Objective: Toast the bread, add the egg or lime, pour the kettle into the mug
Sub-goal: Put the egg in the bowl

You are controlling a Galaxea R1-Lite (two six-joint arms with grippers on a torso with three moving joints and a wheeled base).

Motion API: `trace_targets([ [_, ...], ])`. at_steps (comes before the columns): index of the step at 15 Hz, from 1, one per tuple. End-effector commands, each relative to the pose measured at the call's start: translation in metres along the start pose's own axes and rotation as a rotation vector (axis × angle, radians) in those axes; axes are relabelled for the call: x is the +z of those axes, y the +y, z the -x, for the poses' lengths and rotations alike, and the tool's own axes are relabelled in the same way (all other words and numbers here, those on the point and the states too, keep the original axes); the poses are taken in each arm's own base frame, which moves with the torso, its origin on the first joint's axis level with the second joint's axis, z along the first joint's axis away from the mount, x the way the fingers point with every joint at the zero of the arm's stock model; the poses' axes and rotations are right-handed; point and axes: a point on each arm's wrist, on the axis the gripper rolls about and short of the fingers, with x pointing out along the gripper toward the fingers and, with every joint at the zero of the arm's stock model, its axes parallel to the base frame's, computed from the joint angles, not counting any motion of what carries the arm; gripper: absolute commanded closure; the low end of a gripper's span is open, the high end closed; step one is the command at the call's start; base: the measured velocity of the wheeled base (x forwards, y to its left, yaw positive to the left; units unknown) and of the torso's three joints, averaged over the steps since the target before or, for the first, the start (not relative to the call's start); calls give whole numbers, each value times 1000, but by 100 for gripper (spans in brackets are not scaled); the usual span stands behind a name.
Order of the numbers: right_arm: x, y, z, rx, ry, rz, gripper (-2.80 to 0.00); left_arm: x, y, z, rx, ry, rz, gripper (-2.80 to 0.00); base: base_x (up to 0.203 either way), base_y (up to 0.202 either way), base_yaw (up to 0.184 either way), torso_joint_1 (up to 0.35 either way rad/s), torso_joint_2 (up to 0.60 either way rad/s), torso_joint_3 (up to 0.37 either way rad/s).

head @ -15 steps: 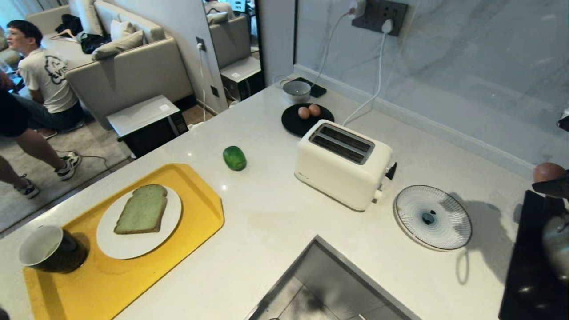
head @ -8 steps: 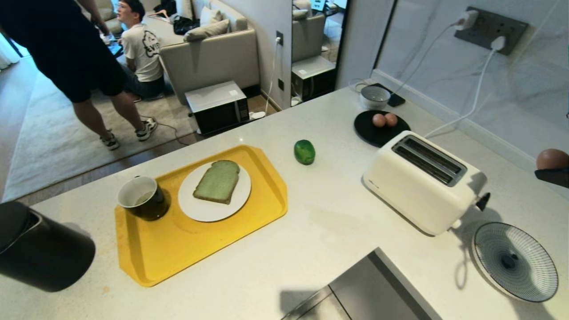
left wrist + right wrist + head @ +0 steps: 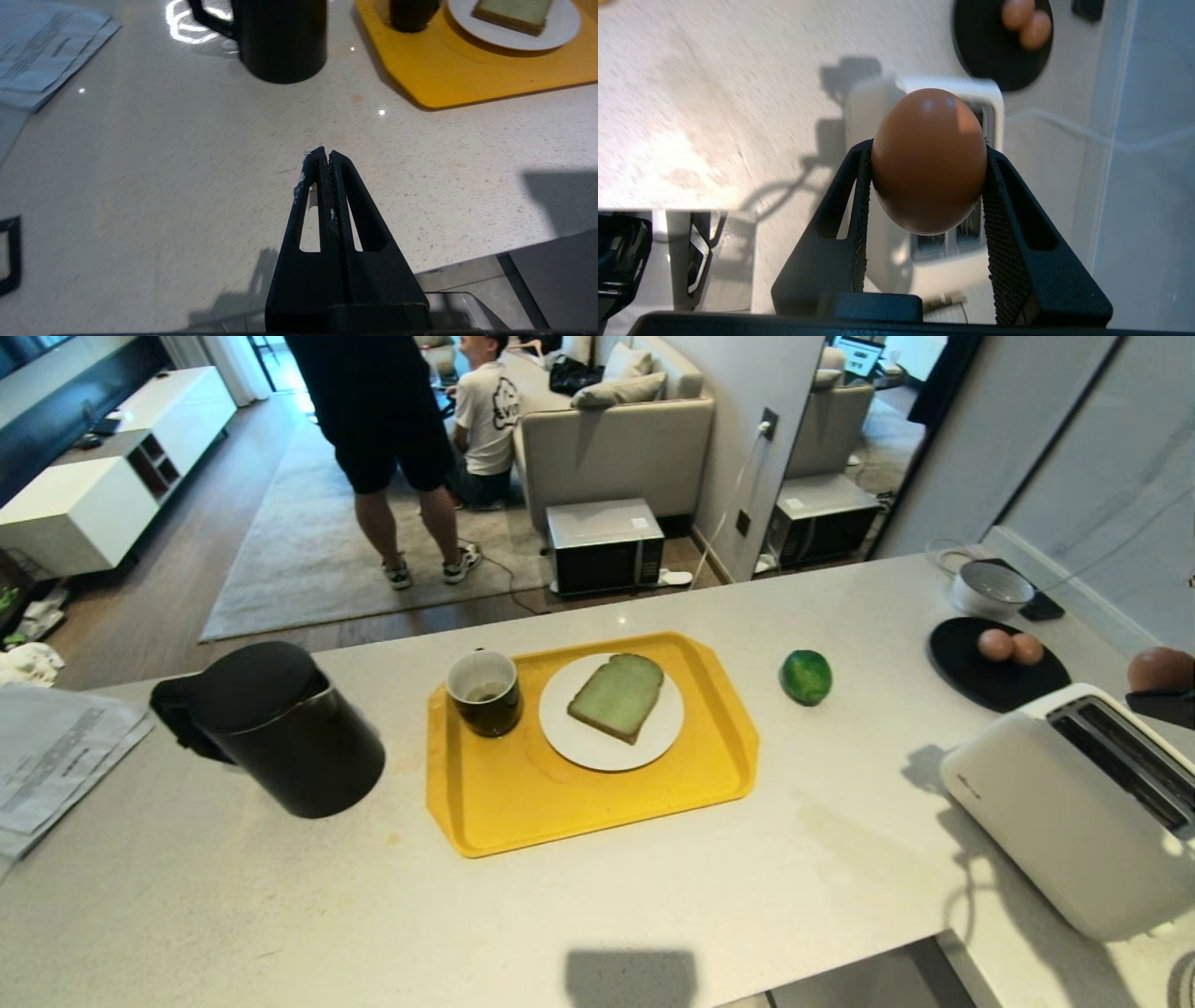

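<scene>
A smooth, softly shining brown egg sits between matt black plastic fingers lined with rough, cross-hatched pads. Below, a glossy white toaster and matt black kettle stand on a speckled, polished stone-look counter. A glossy lime lies beside a smooth yellow plastic tray.

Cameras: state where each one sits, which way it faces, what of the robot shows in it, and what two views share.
Head view: high on the robot, looking down over the counter toward the living room; only the right gripper shows, holding the egg at the right edge.
Left wrist view: behind the shut left gripper, low over the counter, facing the kettle.
Right wrist view: behind the right gripper, looking down past the egg at the toaster.
Shared: head and left wrist views both show kettle, tray, bread.
</scene>
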Motion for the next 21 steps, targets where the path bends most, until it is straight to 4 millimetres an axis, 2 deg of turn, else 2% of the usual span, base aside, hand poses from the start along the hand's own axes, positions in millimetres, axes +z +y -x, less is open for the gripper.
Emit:
trace_targets([
  [1,-1,1,-3,6,9,6,0,0,0,0,1,2,0,0,0,-7,177,2,0,4],
  [7,-7,6,-6,30,34,28,0,0,0,0,1,0,0,0,0,-9,173,1,4,2],
  [12,-1,27,-10,110,12,95,0,0,0,0,1,0,0,0,0,-3,92,2,2,3],
  [15,6,52,-21,128,51,183,0,0,0,0,1,0,0,0,0,0,0,0,0,0],
  [21,28,127,-71,162,73,356,0,0,0,0,1,1,0,0,0,0,0,0,0,0],
])
